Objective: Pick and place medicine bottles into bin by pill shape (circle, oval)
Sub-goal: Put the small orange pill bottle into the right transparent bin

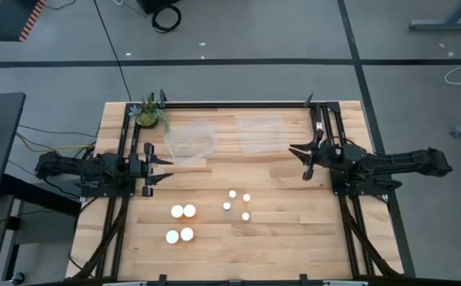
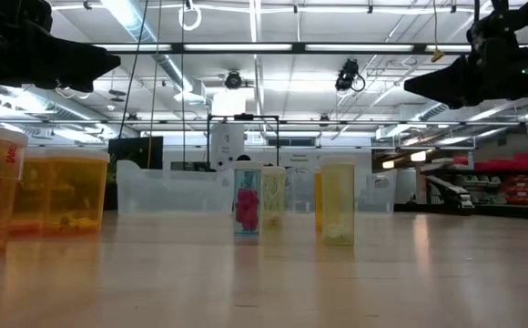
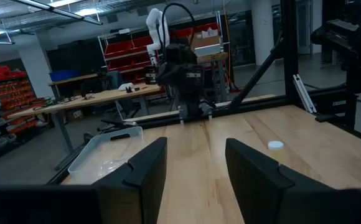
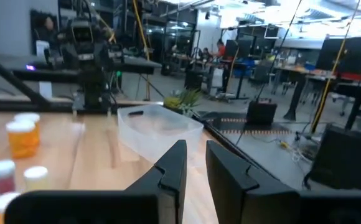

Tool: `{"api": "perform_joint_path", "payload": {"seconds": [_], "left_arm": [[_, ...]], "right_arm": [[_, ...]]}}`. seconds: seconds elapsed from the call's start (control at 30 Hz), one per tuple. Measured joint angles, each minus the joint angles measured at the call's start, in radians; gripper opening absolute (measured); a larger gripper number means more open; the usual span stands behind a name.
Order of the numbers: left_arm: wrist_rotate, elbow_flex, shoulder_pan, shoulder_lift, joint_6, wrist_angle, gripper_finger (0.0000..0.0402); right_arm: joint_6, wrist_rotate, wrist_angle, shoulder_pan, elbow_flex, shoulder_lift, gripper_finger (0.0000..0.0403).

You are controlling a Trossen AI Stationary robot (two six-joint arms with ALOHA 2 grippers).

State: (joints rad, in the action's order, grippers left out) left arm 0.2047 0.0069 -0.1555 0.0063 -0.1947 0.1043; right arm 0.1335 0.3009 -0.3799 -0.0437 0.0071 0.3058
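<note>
Four wide-capped bottles [image 1: 181, 222] stand on their bases on the wooden table [image 1: 294, 238], near the front left of centre. Four narrower bottles [image 1: 238, 204] stand right of them. In the low view the wide orange bottles [image 2: 64, 191] are at left and the narrow ones [image 2: 273, 200] in the middle. My left gripper [image 1: 164, 169] is open and empty at the table's left side, above the table. My right gripper [image 1: 301, 161] is at the right side, fingers a little apart and empty. It also shows in the right wrist view [image 4: 196, 171], where some bottles [image 4: 22, 138] stand off to one side.
Two clear bins stand at the far side, one left of centre [image 1: 191, 141] and one right of centre [image 1: 262, 133]. A small green potted plant [image 1: 149, 114] is at the far left corner. A dark frame rail [image 1: 238, 104] runs along the far edge.
</note>
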Motion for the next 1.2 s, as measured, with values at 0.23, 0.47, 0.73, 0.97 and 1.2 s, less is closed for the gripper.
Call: {"api": "perform_joint_path", "payload": {"seconds": [0.23, 0.47, 0.73, 0.97, 1.2], "left_arm": [[0.0, 0.0, 0.0, 0.0, 0.0, 0.0, 0.0172], [0.0, 0.0, 0.0, 0.0, 0.0, 0.0, 0.0172], [0.0, 0.0, 0.0, 0.0, 0.0, 0.0, 0.0172], [0.0, 0.0, 0.0, 0.0, 0.0, 0.0, 0.0172], [0.0, 0.0, 0.0, 0.0, 0.0, 0.0, 0.0172]], "right_arm": [[-0.433, -0.087, 0.011, 0.001, 0.0, 0.013, 0.0068], [-0.469, -0.116, -0.006, 0.0, 0.0, 0.089, 0.0068], [-0.417, -0.116, -0.013, 0.0, 0.076, 0.235, 0.0068], [-0.391, -0.12, -0.01, 0.001, 0.164, 0.454, 0.0068], [-0.39, -0.201, -0.011, 0.001, 0.27, 0.683, 0.0068]]}}
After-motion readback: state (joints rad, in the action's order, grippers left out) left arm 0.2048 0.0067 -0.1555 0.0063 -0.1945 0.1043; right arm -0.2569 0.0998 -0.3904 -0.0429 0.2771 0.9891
